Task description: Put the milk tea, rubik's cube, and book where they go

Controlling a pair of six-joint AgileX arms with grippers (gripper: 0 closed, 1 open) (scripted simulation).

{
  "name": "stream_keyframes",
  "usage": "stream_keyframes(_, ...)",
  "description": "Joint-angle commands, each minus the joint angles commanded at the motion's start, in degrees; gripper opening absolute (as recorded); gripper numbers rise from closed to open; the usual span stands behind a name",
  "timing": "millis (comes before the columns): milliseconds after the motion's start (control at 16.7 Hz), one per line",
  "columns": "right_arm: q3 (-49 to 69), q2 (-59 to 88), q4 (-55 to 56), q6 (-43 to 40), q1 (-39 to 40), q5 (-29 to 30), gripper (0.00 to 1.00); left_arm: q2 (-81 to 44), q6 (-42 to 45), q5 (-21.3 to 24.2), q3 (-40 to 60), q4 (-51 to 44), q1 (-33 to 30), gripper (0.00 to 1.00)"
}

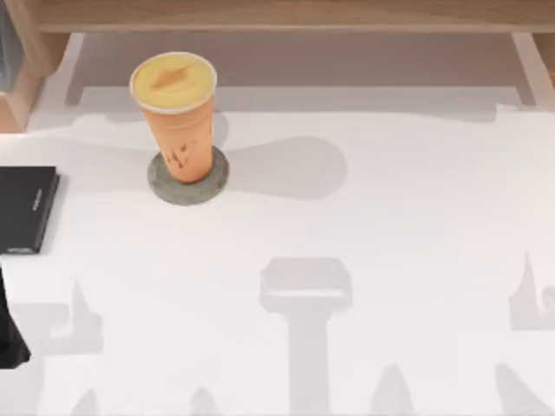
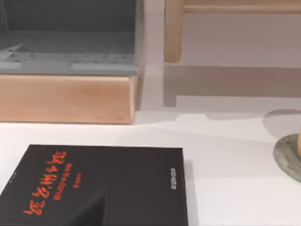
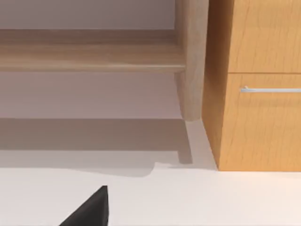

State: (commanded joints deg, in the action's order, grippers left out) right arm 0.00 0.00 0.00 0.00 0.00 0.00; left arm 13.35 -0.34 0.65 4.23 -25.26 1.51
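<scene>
Currently, status by item:

Milk tea [image 1: 178, 121]: standing upright on the grey coaster [image 1: 188, 178], toward the table's back left. Judged already placed.

Coaster in left wrist view: its edge [image 2: 289, 157] lies well apart from the black book [image 2: 101, 186].

Black book: flat at the table's left edge [image 1: 26, 208]; thin black cover with red lettering. It may be the book named in the task.

Rubik's cube: no position can be given from these views.

Left arm: a dark part [image 1: 10, 334] at the lower left edge of the top view, near the black book. Finger state: cannot tell.

Right arm: its camera faces the wooden shelf [image 3: 89, 52] and a cabinet with a drawer handle [image 3: 270, 89]. A dark wedge [image 3: 91, 209] sits low in that view. Finger state: cannot tell.

Wooden tray [image 2: 66, 96]: grey-lined box behind the black book, near the left back corner; a likely storage spot.

Step in hand: judged to be between items, with 1 of 3 apparently done.

Next move calls for: locating the cube, then bringing 1 gripper over it with fingers spread before descending.

Caution: keep clear of the tall cup; it could tip easily.
</scene>
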Motion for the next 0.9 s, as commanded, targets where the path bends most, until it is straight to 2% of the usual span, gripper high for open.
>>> stream_keyframes(240, 0.0, 0.0, 0.0, 0.0, 0.0, 0.0, 1.0, -3.55, 0.02, 0.9, 3.04, 1.92, 0.86, 1.0)
stream_keyframes(420, 0.0, 0.0, 0.0, 0.0, 0.0, 0.0, 1.0, -12.6, 0.06, 2.96, 9.95, 6.47, 2.84, 1.0)
stream_keyframes(600, 0.0, 0.0, 0.0, 0.0, 0.0, 0.0, 1.0, -26.95, 0.09, 5.84, 19.5, 13.05, 5.55, 1.0)
stream_keyframes(900, 0.0, 0.0, 0.0, 0.0, 0.0, 0.0, 1.0, -58.66, 0.09, 11.65, 38.31, 26.77, 10.78, 1.0)
